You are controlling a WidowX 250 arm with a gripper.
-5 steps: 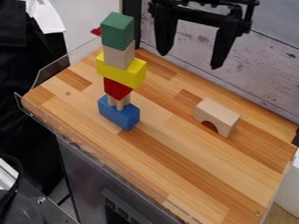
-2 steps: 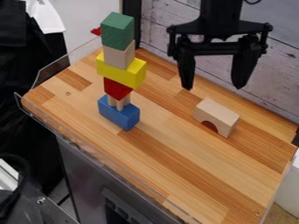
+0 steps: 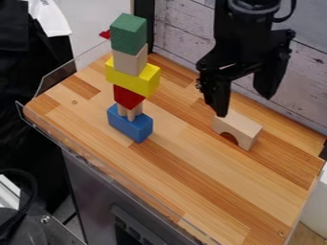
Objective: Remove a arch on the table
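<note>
Nr the wall [image 3: 182, 40] side of the wood surface [image 3: 185, 172], the plain wood arch [image 3: 237, 127] stands w/ its cutout facing down. Black tool [image 3: 243, 105] hangs over it, tilted, fingers spread w/ a gap btwn; one fingertip overlaps the arch's end in view, can't tell if touching. Well apart from the arch, a tower: blue block [image 3: 129, 124] at btm, then wood pegs [image 3: 133, 113], red block [image 3: 127, 97], yellow block [image 3: 133, 81], plain block [image 3: 127, 62], green block [image 3: 127, 37] on top.
</note>
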